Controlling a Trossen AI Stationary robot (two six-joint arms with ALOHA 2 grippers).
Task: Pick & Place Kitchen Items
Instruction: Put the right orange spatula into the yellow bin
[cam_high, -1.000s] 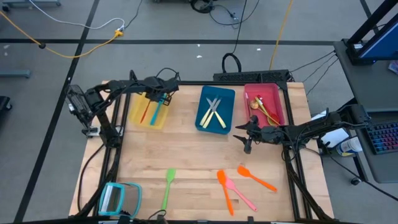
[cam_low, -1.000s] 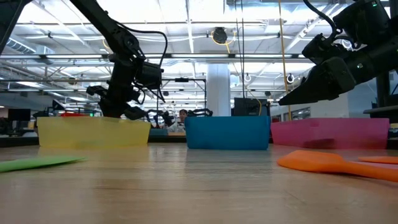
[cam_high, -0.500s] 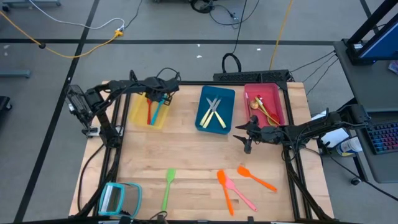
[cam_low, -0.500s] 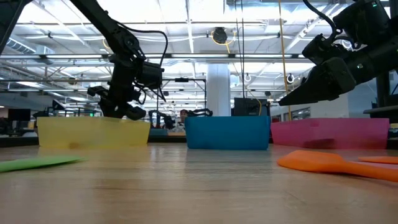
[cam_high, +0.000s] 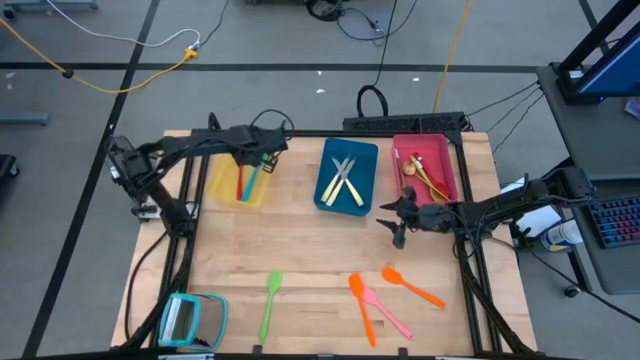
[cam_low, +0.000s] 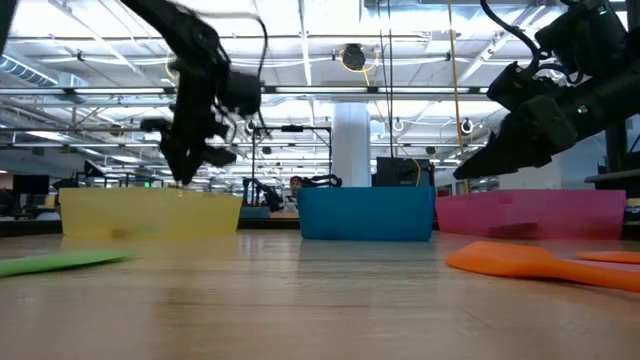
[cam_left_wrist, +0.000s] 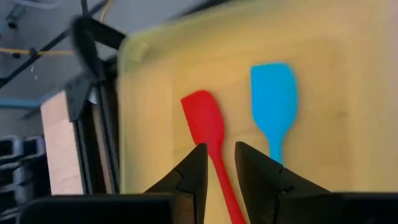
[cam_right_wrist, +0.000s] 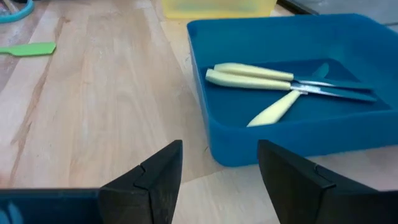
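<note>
My left gripper (cam_left_wrist: 217, 163) hangs just above the yellow tray (cam_high: 224, 186), fingers parted and empty; the red spatula (cam_left_wrist: 208, 140) lies in the tray beside the blue spatula (cam_left_wrist: 273, 99). If I descend carelessly, a finger can catch the tray wall. My right gripper (cam_right_wrist: 219, 163) waits half open near the blue tray (cam_right_wrist: 261, 140); four utensils remain on the tabletop (cam_high: 300, 260).

Grey floor (cam_high: 80, 120) with cables; white column (cam_low: 352, 140) under bright ceiling lights (cam_low: 300, 45)
</note>
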